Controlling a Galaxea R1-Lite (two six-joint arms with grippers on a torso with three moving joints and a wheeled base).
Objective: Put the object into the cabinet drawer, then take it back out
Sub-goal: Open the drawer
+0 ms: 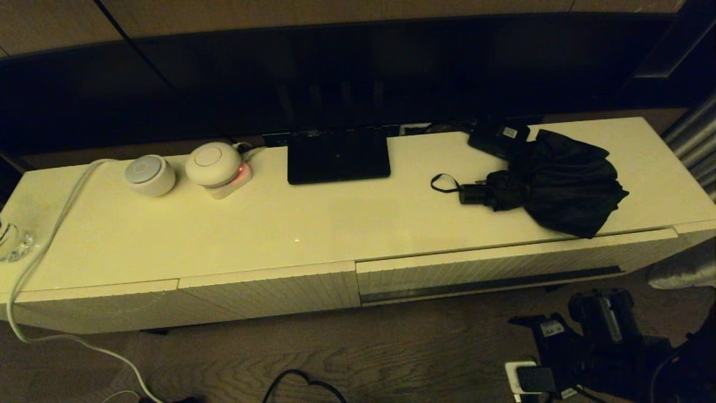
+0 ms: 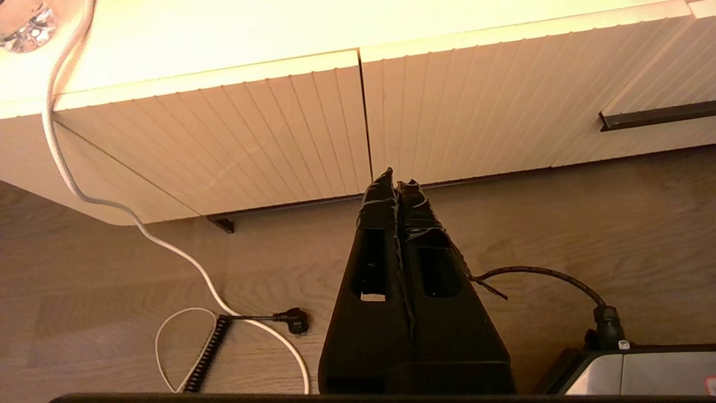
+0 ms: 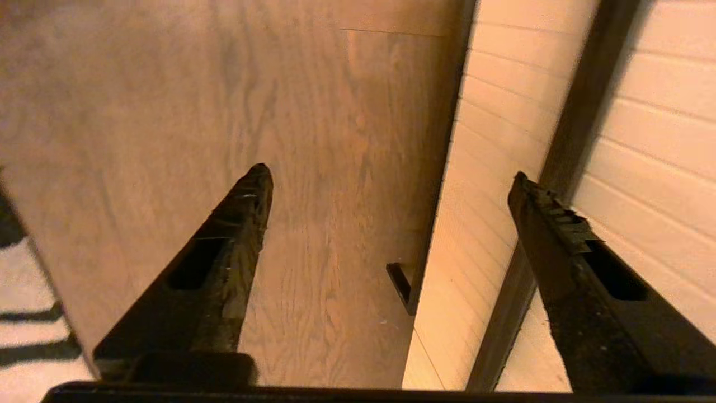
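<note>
Well, the umbrella (image 1: 559,182) lies on the table (image 1: 313,235), above the closed drawer (image 1: 492,268) (which stage, I cannot tell). The right hand (image 3: 391,184) gapes wide and empty by the handle slot (image 3: 565,140); the left hand (image 2: 396,187) hangs pinched together, empty.

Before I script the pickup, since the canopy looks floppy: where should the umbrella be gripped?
Probably the short rigid handle of the umbrella, coming from above with fingers across it. It points toward the cabinet top's middle, clear of the loose fabric.

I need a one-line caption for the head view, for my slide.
Black folding umbrella lies on the cabinet top above the closed drawer; right gripper open near the drawer front.
</note>
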